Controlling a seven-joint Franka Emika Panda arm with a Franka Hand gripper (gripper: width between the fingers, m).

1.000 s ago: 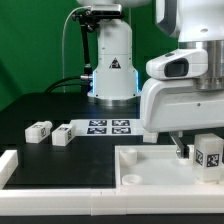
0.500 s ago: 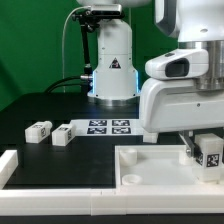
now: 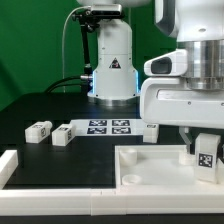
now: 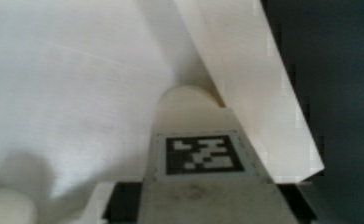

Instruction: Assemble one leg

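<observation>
My gripper [image 3: 206,150] is shut on a leg [image 3: 207,156], a stubby white block with a black-and-white tag facing the camera. It holds the leg upright in a corner socket of the big white tabletop panel [image 3: 160,165], near the panel's edge at the exterior view's right. In the wrist view the leg [image 4: 200,140] sits between the dark fingers [image 4: 134,200] of the gripper [image 4: 211,200], with its tip in the white panel [image 4: 72,90] close to the panel's edge. A round corner socket [image 3: 130,179] shows at the panel's near left corner.
Two loose legs [image 3: 40,128] [image 3: 63,134] lie on the black table at the exterior view's left, and a third [image 3: 150,132] lies behind the panel. The marker board [image 3: 108,126] lies in front of the robot base. A white bracket [image 3: 8,165] stands at the near left.
My gripper has turned a little with the leg in it. The leg behind the panel has come into view.
</observation>
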